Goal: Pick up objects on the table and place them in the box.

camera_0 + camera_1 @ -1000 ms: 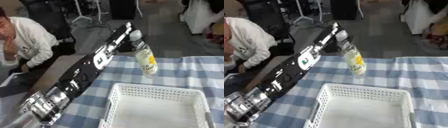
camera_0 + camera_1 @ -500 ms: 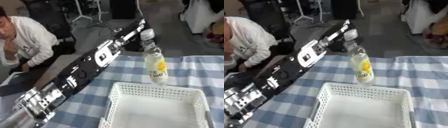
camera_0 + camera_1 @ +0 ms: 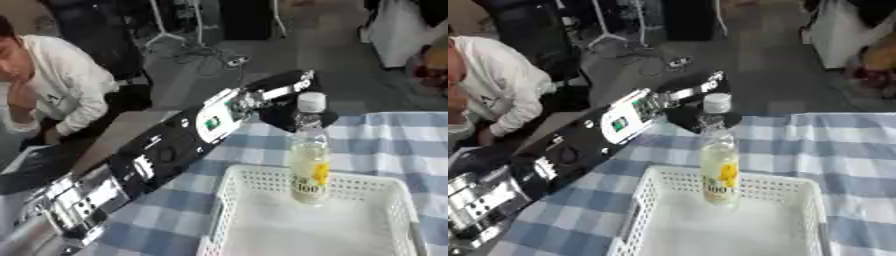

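A clear bottle (image 3: 309, 159) with a white cap, yellow drink and a yellow label hangs upright over the far part of the white lattice box (image 3: 229, 199). My left hand (image 3: 290, 111) is shut on the bottle's neck, just under the cap. The left arm (image 3: 171, 154) stretches in from the lower left across the table. The box stands on the blue-and-white checked tablecloth (image 3: 859, 145). Nothing else shows inside the box. My right hand shows in neither view.
The checked table runs on to the right and behind the box. Beyond its far edge lies a grey floor with cables and stands (image 3: 197, 47). A person in a white top (image 3: 61, 85) sits off the table's left side, touching nothing.
My left hand has carried the bottle toward me and to the right, from beyond the box's far rim to above the box. The view has not shifted.
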You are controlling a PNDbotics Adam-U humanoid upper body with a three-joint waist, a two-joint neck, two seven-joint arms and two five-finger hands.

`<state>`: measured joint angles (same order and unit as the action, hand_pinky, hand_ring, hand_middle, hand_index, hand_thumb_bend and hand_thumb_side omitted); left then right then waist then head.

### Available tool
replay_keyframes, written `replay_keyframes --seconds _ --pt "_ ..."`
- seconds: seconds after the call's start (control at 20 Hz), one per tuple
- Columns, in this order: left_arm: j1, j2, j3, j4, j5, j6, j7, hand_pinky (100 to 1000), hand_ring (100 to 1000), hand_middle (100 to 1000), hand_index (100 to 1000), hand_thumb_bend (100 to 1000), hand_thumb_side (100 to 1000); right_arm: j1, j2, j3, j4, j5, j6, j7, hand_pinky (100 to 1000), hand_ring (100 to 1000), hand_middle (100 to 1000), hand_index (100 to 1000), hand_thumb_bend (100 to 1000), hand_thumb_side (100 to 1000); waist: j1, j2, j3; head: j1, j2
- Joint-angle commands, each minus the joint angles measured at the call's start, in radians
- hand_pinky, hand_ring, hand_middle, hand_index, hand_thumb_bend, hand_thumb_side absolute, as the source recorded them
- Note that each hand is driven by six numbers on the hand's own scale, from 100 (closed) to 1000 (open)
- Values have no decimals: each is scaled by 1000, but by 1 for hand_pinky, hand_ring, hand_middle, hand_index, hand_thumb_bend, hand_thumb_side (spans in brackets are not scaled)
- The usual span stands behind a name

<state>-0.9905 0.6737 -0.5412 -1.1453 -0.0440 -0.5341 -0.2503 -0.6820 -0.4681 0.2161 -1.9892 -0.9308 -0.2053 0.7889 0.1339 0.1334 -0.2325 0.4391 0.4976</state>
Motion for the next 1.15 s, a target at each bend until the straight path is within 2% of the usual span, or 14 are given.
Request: replay_keyframes --seconds 0.05,0.15,0.2,0.35,0.45,0.55,0.65,0.85,1.0,1.15 --pt "-18 40 8 -3 16 -5 -65 600 547 800 827 398 960 -12 -23 -8 -11 -5 1 2 786 705 790 898 100 1000 -5 -20 1 4 5" --pt "-12 46 19 -3 -14 8 -118 879 765 934 922 598 975 -12 -23 -10 -11 -6 2 1 786 706 790 898 100 1000 -6 -21 2 3 8" --pt "-10 49 28 -5 -25 14 -136 947 803 958 943 667 974 -11 -24 -11 -11 -6 2 0 786 706 790 898 100 1000 -6 -21 2 2 10" --pt "-3 60 50 -17 -50 25 -167 1000 859 1000 985 826 945 -10 -26 -12 -11 -6 2 -1 787 706 791 899 100 1000 -5 -22 3 0 14" --pt "6 69 66 -31 -65 31 -171 1000 850 1000 983 828 928 -9 -26 -12 -11 -5 3 -1 787 706 791 899 100 1000 -5 -22 4 -1 16" --pt "31 86 99 -53 -69 38 -136 937 804 990 968 766 944 -9 -27 -15 -11 -5 2 -4 786 707 791 898 100 1000 -4 -22 5 -3 18" --pt "80 111 147 -85 -51 63 -63 850 753 971 946 725 925 -9 -29 -18 -11 -5 2 -9 785 707 791 898 100 1000 -3 -22 7 -7 20" --pt "237 143 271 -196 24 153 157 639 613 905 878 557 920 0 -33 -30 -11 2 -2 -23 786 707 791 899 100 1000 -10 -20 18 -28 23" --pt "358 106 360 -320 111 209 357 555 566 865 832 502 905 27 -41 -48 -11 16 -14 -41 786 706 791 900 100 1000 -26 -23 36 -42 45" --pt "450 18 441 -459 131 235 523 553 574 853 822 474 907 64 -52 -68 -11 37 -32 -64 787 705 791 900 100 1000 -46 -31 58 -46 72"
